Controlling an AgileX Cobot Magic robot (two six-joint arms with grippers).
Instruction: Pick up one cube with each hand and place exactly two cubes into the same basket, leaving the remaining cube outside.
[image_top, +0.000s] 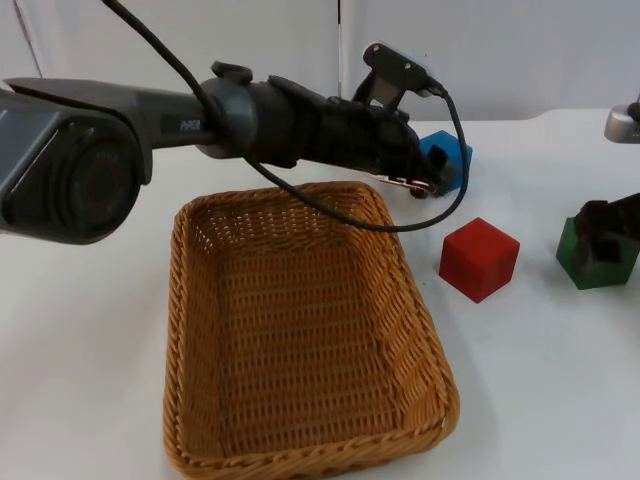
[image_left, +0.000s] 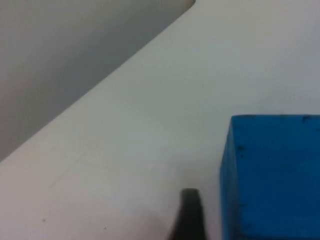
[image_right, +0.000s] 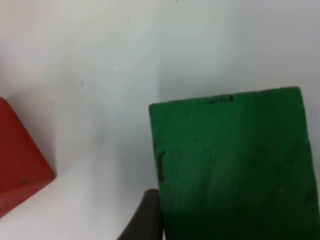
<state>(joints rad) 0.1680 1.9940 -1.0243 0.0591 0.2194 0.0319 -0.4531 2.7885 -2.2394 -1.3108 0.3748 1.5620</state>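
The blue cube (image_top: 449, 150) stands on the white table behind the basket's far right corner. My left gripper (image_top: 437, 172) reaches across to it and straddles it, open. In the left wrist view a fingertip (image_left: 190, 214) stands a small gap away from the blue cube (image_left: 272, 175). At the right edge of the table sits the green cube (image_top: 590, 272), with my right gripper (image_top: 603, 238) down over it and closing on it. The right wrist view shows a fingertip (image_right: 146, 217) at the side of the green cube (image_right: 230, 165). The red cube (image_top: 479, 258) lies free between the two.
An empty wicker basket (image_top: 190, 330) takes up the middle and front of the table, its right rim close to the red cube (image_right: 17, 165). The grey partition wall (image_top: 500, 50) closes the table just behind the blue cube.
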